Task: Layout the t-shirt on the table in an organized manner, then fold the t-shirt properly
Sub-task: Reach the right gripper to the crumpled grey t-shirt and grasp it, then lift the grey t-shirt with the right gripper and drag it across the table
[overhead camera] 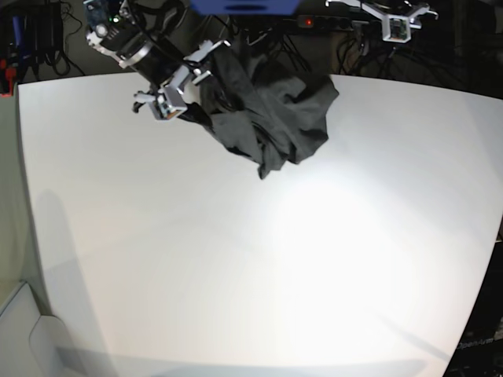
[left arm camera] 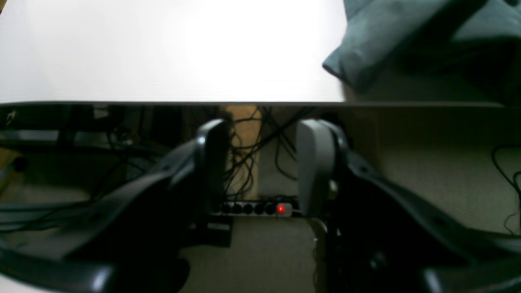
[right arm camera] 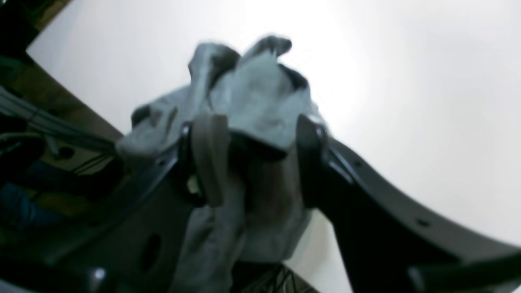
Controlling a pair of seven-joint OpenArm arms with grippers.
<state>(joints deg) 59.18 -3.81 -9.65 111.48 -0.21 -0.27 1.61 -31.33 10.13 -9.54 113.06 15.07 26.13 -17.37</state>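
left wrist view: the table point(left arm camera: 171, 53) is a smooth, matte white slab with a thin dark straight edge, glaring bright in the middle. a soft fold of the t-shirt point(left arm camera: 378, 44), dark grey-green here and slightly fuzzy, lies at the upper right, near that edge. the left gripper point(left arm camera: 260, 162) hangs off the table over the floor, its two pale, rounded fingers point(left arm camera: 311, 162) standing apart with nothing between them. behind the gap, a tangle of thin black cables point(left arm camera: 252, 150) hangs under the table, and a power strip point(left arm camera: 256, 209) with a lit red switch lies on the beige carpet.

right wrist view: the picture is blurred. the right gripper point(right arm camera: 254, 160) has its fingers open over the t-shirt point(right arm camera: 252, 97), not yet gripping it point(right arm camera: 209, 156); the cloth looks pale grey, limp and wrinkled, showing above the tips and below them. the jaws stand moderately apart and are empty, with the fabric seen beyond them. white table point(right arm camera: 407, 81) fills the background.

base view: the t-shirt point(overhead camera: 267, 118) is a crumpled charcoal heap at the far edge of the table point(overhead camera: 236, 267), with the right gripper point(overhead camera: 177, 86) open above its left side. the left gripper point(overhead camera: 397, 20) sits beyond the far edge, well apart from the cloth.
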